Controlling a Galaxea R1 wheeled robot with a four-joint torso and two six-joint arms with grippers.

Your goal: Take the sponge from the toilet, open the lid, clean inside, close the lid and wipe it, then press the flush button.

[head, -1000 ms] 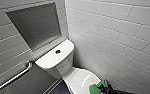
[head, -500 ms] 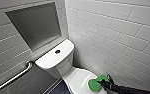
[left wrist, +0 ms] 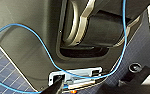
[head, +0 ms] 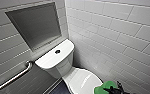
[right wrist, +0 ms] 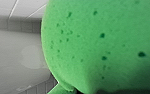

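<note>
The white toilet stands against the tiled wall, and the dark round flush button sits in the middle of its tank top. The oval lid lies down over the bowl. At the lid's near right edge my right gripper is shut on the bright green sponge. The sponge looms large in the right wrist view, with the pale lid behind it. My left gripper hangs low beside my own dark base, with nothing in it.
A metal grab bar runs along the left wall. A flat grey framed panel sits above the tank. White wall tiles close in on the right. A blue cable loops over my base above the dark tiled floor.
The right gripper has moved a little to the right and lower in the picture with the sponge, towards the lid's near right edge. The toilet and lid have not moved.
</note>
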